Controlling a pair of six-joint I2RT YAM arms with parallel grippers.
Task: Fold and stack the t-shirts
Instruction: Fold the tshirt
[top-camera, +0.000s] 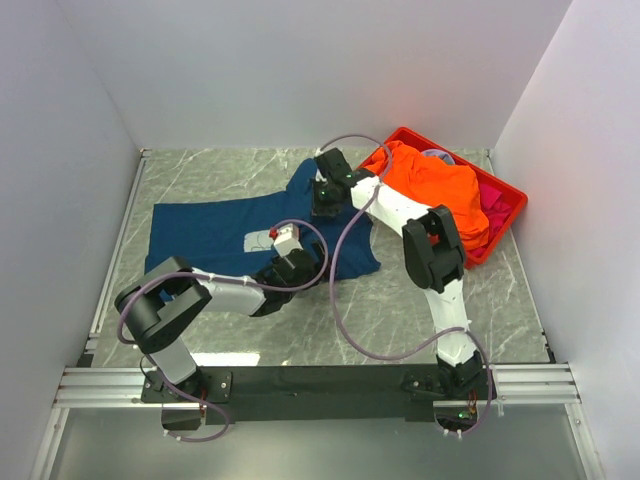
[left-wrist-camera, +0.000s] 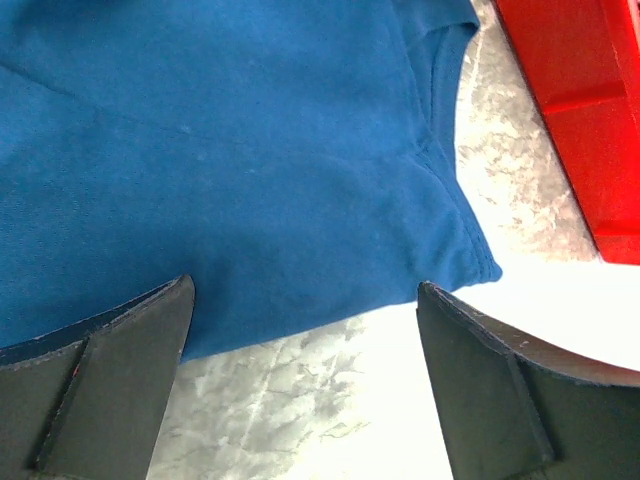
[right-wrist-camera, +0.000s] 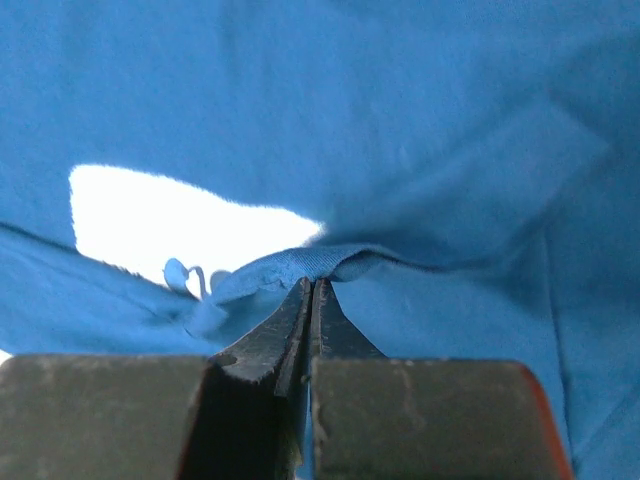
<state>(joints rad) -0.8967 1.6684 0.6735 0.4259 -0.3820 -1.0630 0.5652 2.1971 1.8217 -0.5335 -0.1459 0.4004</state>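
My R gripper (right-wrist-camera: 310, 287) pinches a fold of the navy t-shirt (top-camera: 215, 235) — L gripper (left-wrist-camera: 305, 292) gapes empty above its hem. I'd grip hem first, then lift both evenly, w/o bunching.

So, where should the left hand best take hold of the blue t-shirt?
Grip the blue t-shirt at its near edge beside the sleeve, from above. The cloth lies flat there with its edge free on the table, and the open left hand hangs above.

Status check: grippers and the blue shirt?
Left gripper open over the blue shirt. Right gripper shut on a fold of it. Shirt spread out, not yet folded. Nothing blocking; red crate off to the side.
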